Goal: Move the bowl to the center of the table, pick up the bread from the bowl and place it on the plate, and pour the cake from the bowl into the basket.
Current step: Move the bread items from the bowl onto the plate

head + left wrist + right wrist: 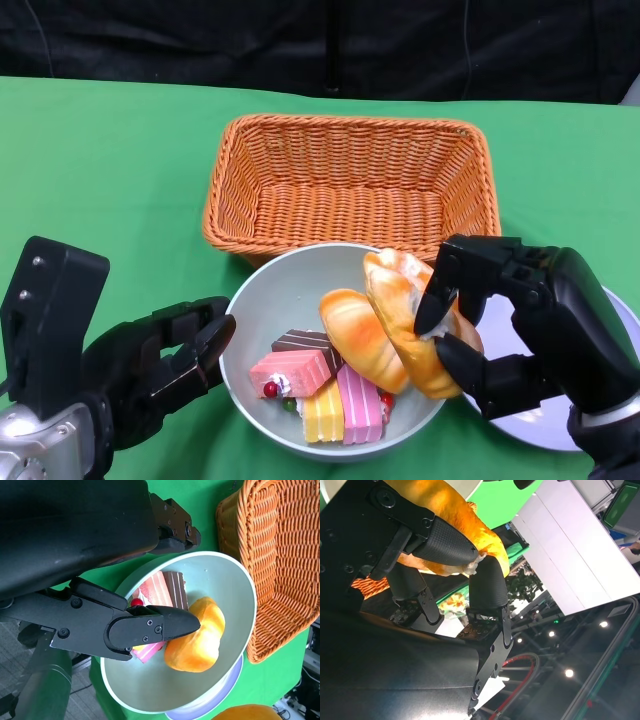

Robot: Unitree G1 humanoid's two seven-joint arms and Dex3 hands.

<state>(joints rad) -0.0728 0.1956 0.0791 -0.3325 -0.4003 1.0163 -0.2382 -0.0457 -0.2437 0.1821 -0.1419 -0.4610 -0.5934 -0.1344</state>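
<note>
Right hand (500, 320) fingers (447, 547) pinch bread (410, 320), hiding its side; plate (545, 425) mostly hidden behind. Left hand (160, 365) fingers spread beside bowl (255, 300); left wrist view shows second bread (197, 642) partly hidden by a finger.

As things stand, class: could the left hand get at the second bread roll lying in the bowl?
Probably yes. The left hand sits open at the bowl rim, and the roll lies uncovered, though the right hand crowds it.

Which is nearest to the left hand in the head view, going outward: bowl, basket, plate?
1. Bowl: its rim is right beside the left hand.
2. Basket: behind the bowl.
3. Plate: far side, under the right hand.
</note>
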